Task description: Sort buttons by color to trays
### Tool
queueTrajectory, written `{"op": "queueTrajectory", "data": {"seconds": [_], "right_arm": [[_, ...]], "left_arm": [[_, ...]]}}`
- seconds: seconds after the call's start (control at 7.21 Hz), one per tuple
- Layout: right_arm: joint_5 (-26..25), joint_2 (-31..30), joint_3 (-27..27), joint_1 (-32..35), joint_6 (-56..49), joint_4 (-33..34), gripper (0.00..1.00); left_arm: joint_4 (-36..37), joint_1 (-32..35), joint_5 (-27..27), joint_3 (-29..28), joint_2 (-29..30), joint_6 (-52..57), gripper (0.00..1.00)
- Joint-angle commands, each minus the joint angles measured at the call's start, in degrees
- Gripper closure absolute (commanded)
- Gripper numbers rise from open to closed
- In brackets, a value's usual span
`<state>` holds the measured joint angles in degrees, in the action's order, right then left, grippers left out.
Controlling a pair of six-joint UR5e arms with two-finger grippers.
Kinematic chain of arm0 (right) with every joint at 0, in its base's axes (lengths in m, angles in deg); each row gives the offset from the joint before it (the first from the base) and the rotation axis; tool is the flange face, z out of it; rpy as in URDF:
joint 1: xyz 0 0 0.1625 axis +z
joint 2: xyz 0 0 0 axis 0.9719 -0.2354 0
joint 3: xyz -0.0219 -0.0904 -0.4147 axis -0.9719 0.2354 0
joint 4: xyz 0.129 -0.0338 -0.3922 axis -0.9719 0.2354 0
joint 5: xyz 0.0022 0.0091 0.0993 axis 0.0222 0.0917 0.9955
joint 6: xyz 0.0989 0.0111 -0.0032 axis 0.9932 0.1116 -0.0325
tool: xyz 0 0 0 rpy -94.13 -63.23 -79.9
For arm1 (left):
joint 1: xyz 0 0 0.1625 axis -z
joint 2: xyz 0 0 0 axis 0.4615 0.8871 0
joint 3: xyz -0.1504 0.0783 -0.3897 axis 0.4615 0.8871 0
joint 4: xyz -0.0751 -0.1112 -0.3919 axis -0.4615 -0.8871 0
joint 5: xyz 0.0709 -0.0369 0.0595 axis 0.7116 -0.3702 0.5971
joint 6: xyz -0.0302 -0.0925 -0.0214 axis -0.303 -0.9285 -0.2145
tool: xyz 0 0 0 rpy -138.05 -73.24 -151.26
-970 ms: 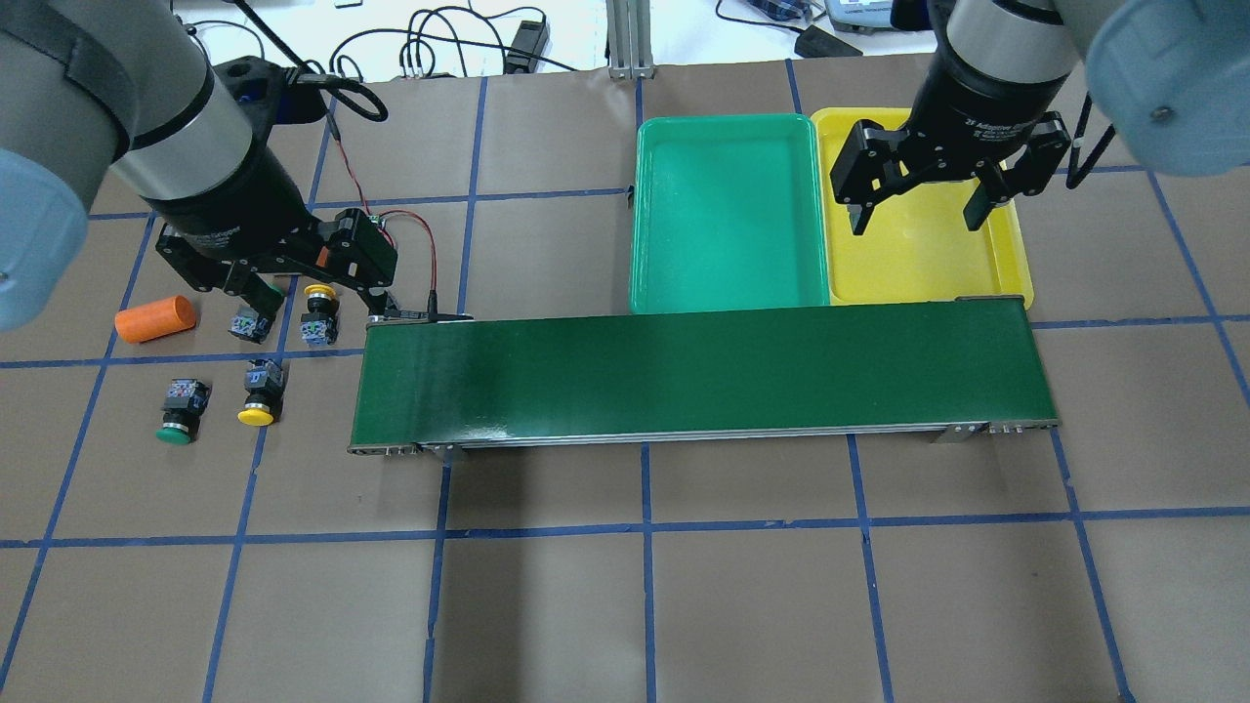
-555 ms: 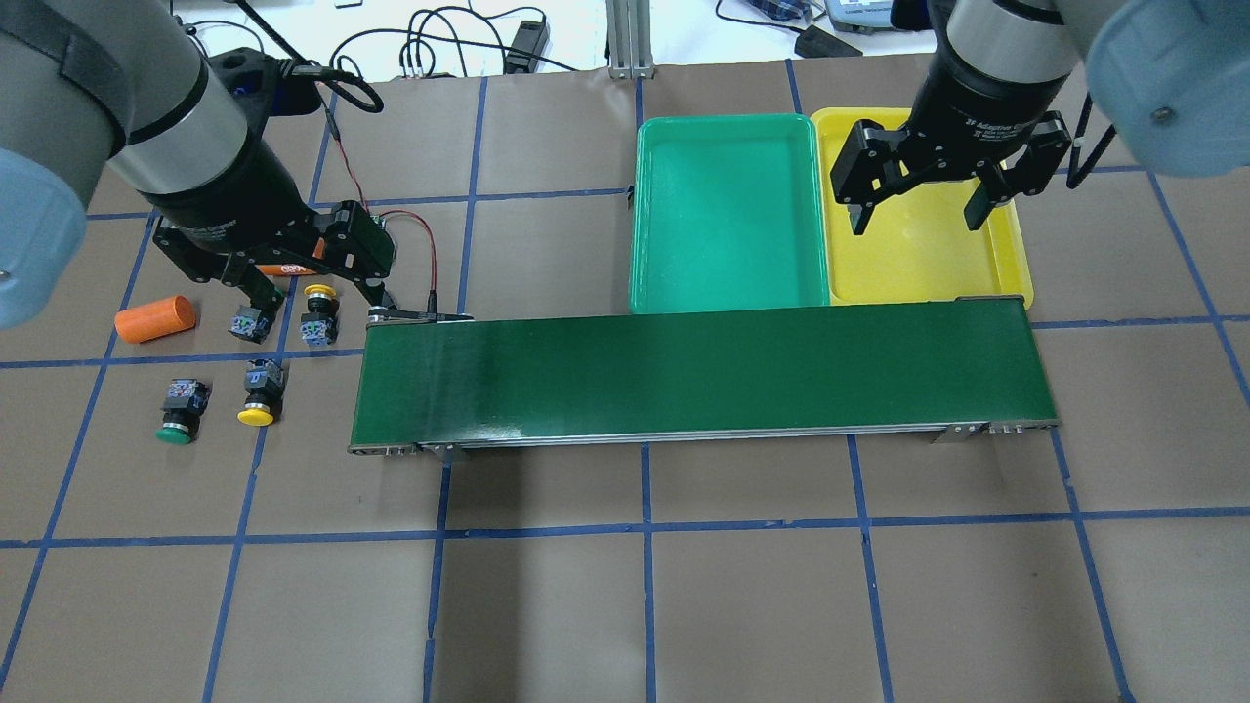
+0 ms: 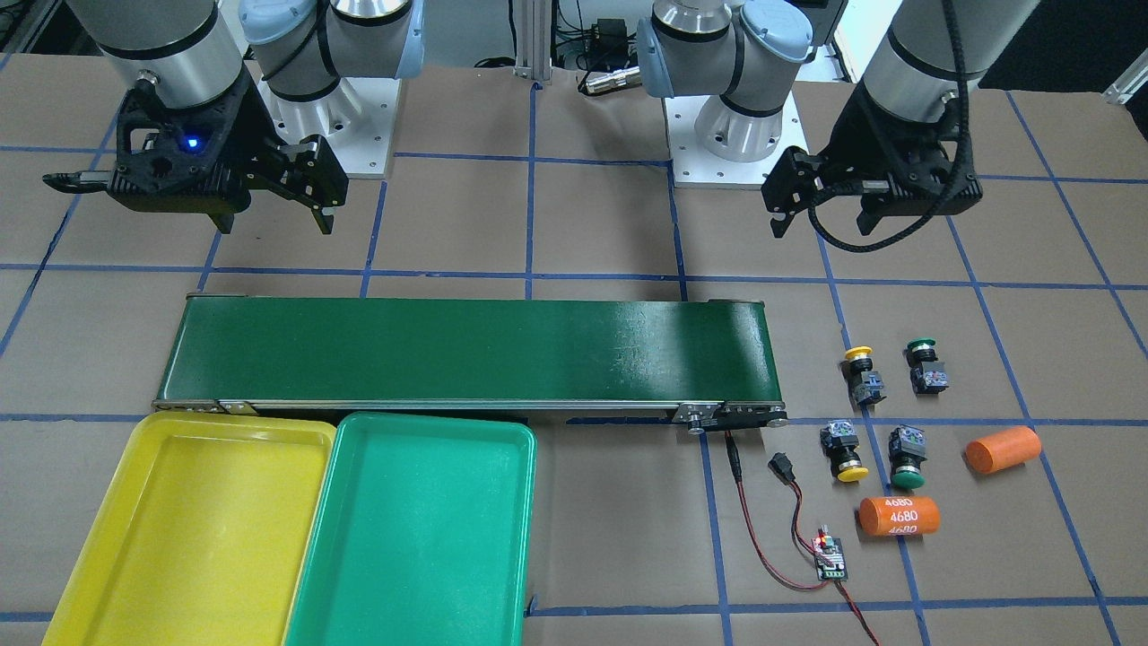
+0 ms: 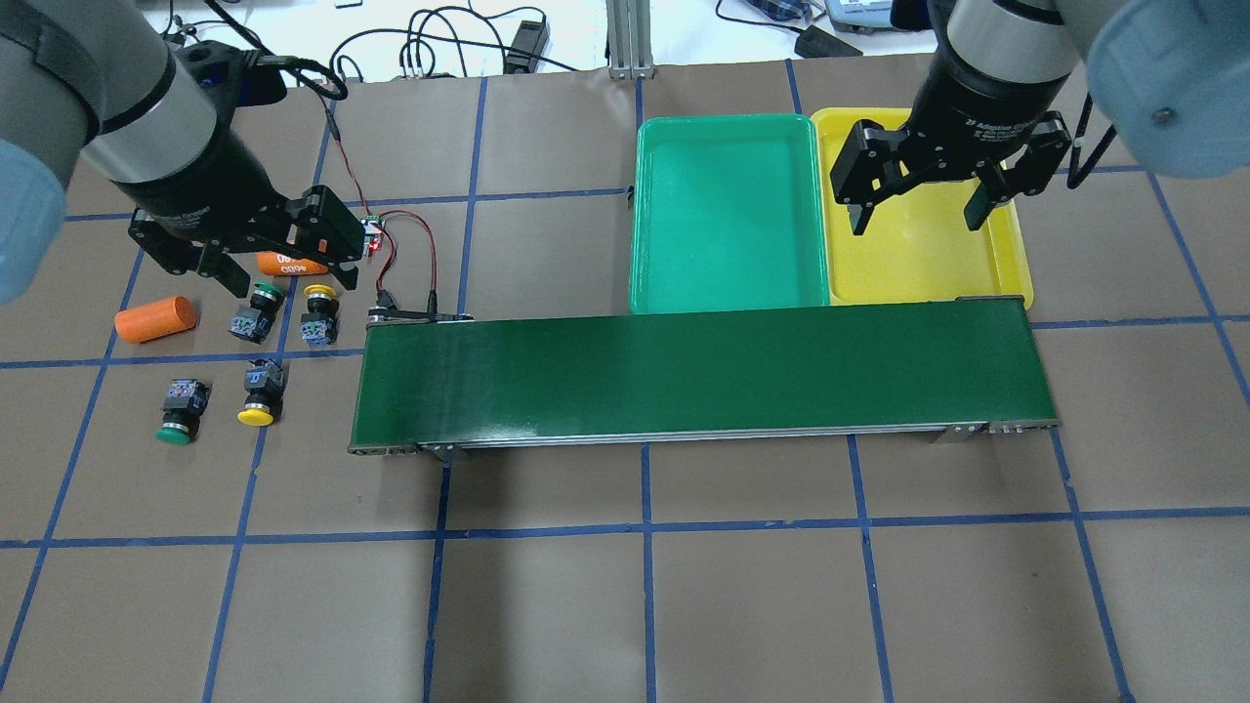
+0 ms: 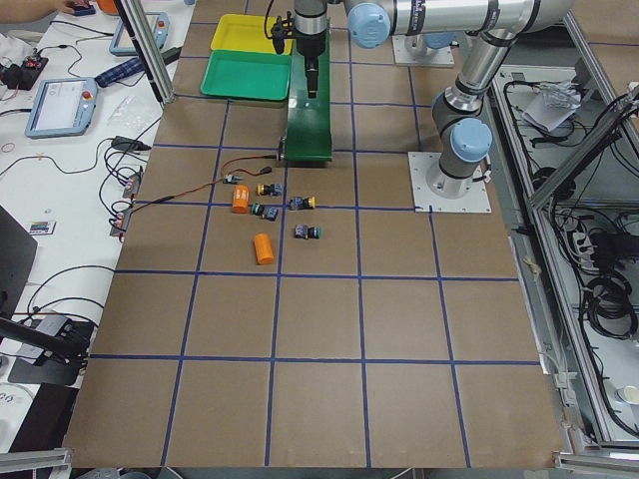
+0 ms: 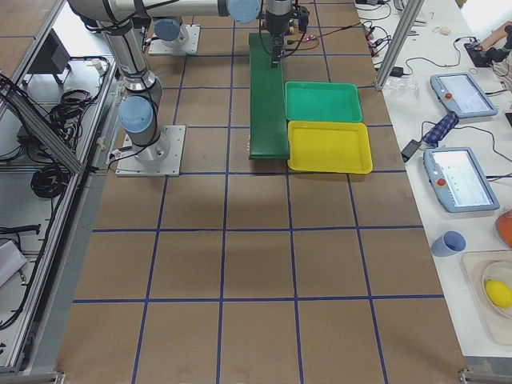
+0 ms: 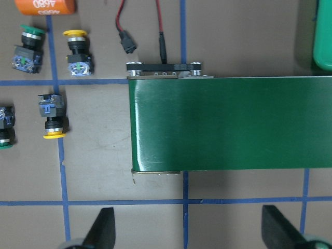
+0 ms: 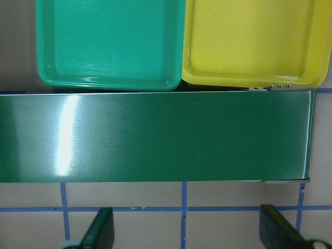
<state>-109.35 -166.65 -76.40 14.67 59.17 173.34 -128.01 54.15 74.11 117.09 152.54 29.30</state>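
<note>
Four buttons lie on the table left of the belt: a green [image 4: 256, 312] and a yellow [image 4: 319, 312] farther off, a yellow [image 4: 259, 398] and a green [image 4: 179, 412] nearer. They also show in the left wrist view: green [image 7: 27, 47], yellow [image 7: 78, 52], yellow [image 7: 52, 116], green. My left gripper [image 4: 290, 278] is open and empty, raised above the belt's left end. The green tray [image 4: 728, 210] and yellow tray [image 4: 928, 268] stand empty side by side behind the belt. My right gripper [image 4: 918, 223] is open and empty over the belt.
A long dark-green conveyor belt [image 4: 703, 376] runs between the buttons and the trays. Two orange cylinders lie by the buttons, one plain [image 4: 154, 318] and one marked 4680 [image 3: 899, 515]. A small circuit board [image 3: 830, 556] with red wires sits by the belt's end.
My left gripper has moved farther off and to the left, uncovering the far green button and the 4680 cylinder. The buttons and the right gripper have not moved.
</note>
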Motion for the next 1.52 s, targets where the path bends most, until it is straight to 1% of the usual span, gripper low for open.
{"op": "queueTrajectory", "data": {"seconds": [0.0,0.28,0.55,0.83,0.97,1.11,1.39], "right_arm": [[0.0,0.0,0.0,0.0,0.0,-0.1,0.0],[0.0,0.0,0.0,0.0,-0.1,-0.1,0.0],[0.0,0.0,0.0,0.0,0.0,-0.1,0.0],[0.0,0.0,0.0,0.0,0.0,-0.1,0.0],[0.0,0.0,0.0,0.0,0.0,0.0,0.0],[-0.1,0.1,0.0,0.0,0.0,0.0,0.0],[-0.1,0.2,0.0,0.0,0.0,0.0,0.0]], "left_arm": [[0.0,-5.3,-0.7,0.4,0.9,1.8,0.0],[-0.2,-4.9,-1.0,0.5,0.6,0.3,0.0],[-0.3,0.6,-1.0,-0.1,0.8,0.3,0.0],[2.2,6.9,-0.3,-0.1,1.1,1.4,0.0],[2.2,9.0,-0.3,0.4,0.3,0.6,0.0],[2.2,9.2,-0.3,0.8,0.8,2.7,0.0],[2.3,9.0,-0.5,-0.1,1.5,3.1,0.0]]}}
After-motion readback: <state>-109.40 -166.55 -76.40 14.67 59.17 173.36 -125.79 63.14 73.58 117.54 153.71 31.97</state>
